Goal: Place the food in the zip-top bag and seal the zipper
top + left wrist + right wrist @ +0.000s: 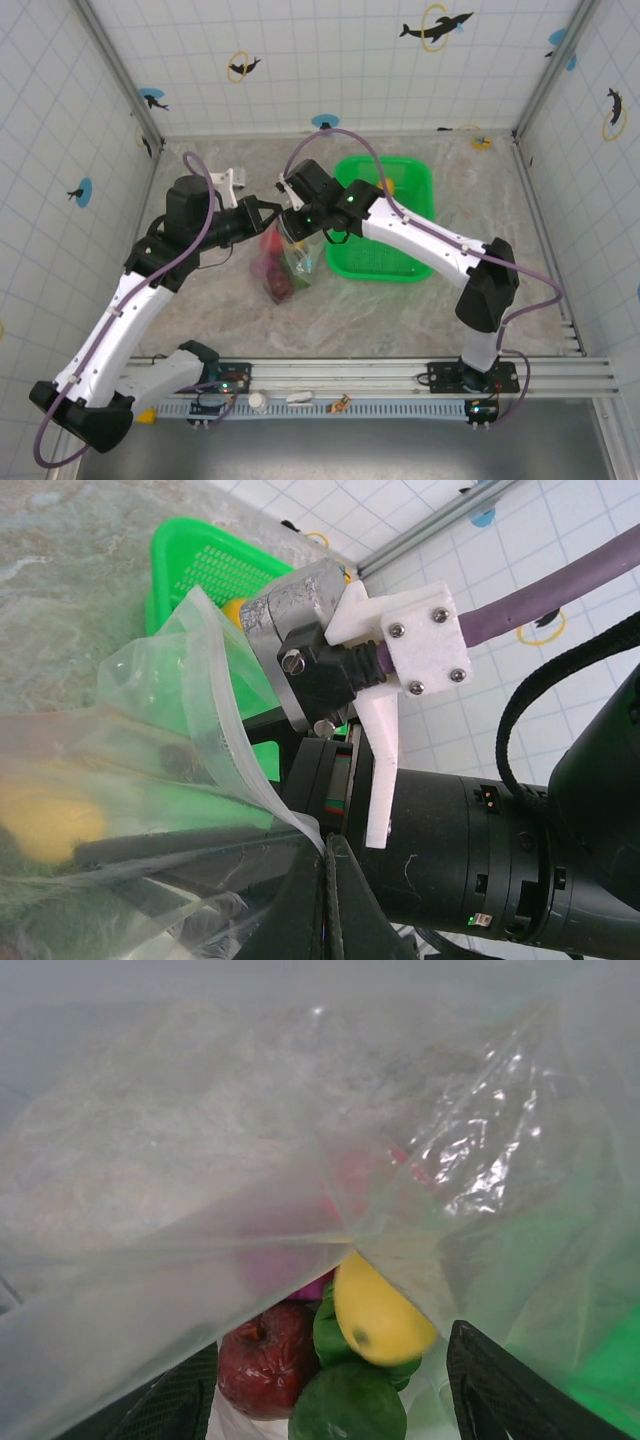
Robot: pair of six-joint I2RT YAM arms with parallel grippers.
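While clamped shut on zip-top bag [285, 262] rim by L gripper [330, 900], held mouth-up near ctr of table [450, 180], at 9 o'clock of green basket [375, 255]. Inside: food, i.e. yellow pc [380, 1315], red apple [265, 1360], dk green pc [350, 1405]. R gripper [340, 1400] over mouth, jaws wide apart, gripping nothing.

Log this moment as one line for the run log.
left pincer: shut on bag edge | right pincer: open over bag mouth | bag: unsealed, food inside | basket: holds yellow piece
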